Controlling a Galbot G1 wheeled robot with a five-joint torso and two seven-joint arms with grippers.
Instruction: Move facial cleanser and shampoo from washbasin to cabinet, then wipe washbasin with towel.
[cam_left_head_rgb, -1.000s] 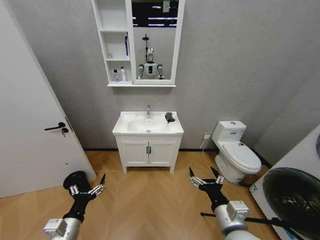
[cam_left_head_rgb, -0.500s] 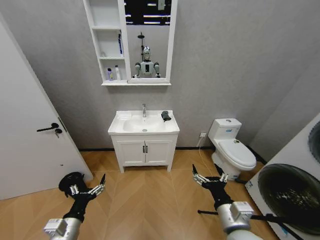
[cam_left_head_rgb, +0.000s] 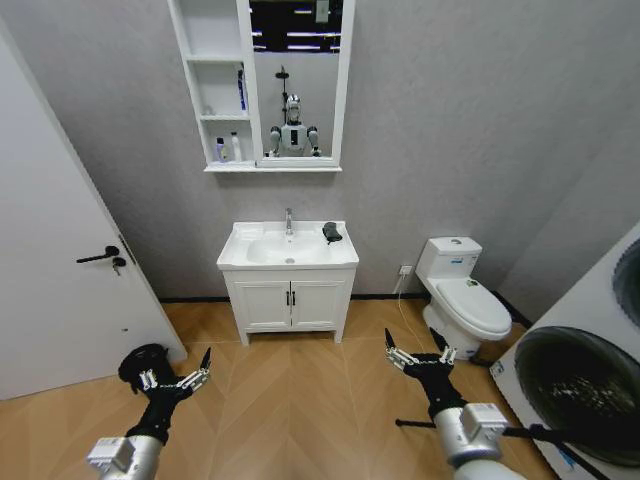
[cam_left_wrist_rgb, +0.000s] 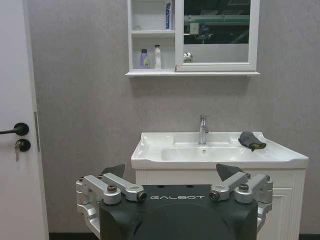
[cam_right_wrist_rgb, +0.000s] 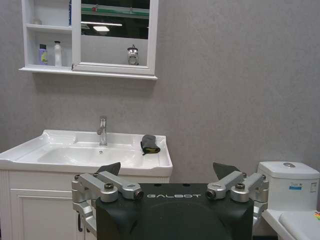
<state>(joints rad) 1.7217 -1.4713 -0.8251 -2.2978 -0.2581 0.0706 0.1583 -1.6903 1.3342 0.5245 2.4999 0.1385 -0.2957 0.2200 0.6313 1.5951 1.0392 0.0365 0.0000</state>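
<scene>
The white washbasin (cam_left_head_rgb: 262, 240) (cam_left_wrist_rgb: 220, 156) (cam_right_wrist_rgb: 30, 156) stands against the far wall, with the dark towel (cam_left_head_rgb: 331, 232) (cam_left_wrist_rgb: 251, 140) (cam_right_wrist_rgb: 149, 144) bunched on its rim beside the tap. Above it hangs the cabinet (cam_left_head_rgb: 193, 85) (cam_left_wrist_rgb: 151, 50). Its lowest compartment holds a purple bottle (cam_left_head_rgb: 220, 150) (cam_left_wrist_rgb: 144, 59) and a white bottle (cam_left_head_rgb: 235, 147) (cam_left_wrist_rgb: 157, 56), and the middle one a blue tube (cam_left_head_rgb: 241, 88). Which of them is the facial cleanser or the shampoo I cannot tell. My left gripper (cam_left_head_rgb: 175, 372) (cam_left_wrist_rgb: 171, 171) and right gripper (cam_left_head_rgb: 417, 350) (cam_right_wrist_rgb: 167, 168) hang open and empty, low over the floor, well short of the basin.
A white door (cam_left_head_rgb: 60, 260) is on the left. The low two-door vanity (cam_left_head_rgb: 290, 305) carries the basin. A toilet (cam_left_head_rgb: 465, 305) sits to the right, and a washing machine (cam_left_head_rgb: 590, 390) is at the near right. Wooden floor (cam_left_head_rgb: 290, 400) lies between me and the vanity.
The whole picture has shifted and the basin looks about the same size, so the camera moved. Both grippers stay open in the same low pose; nothing on the basin or cabinet has moved.
</scene>
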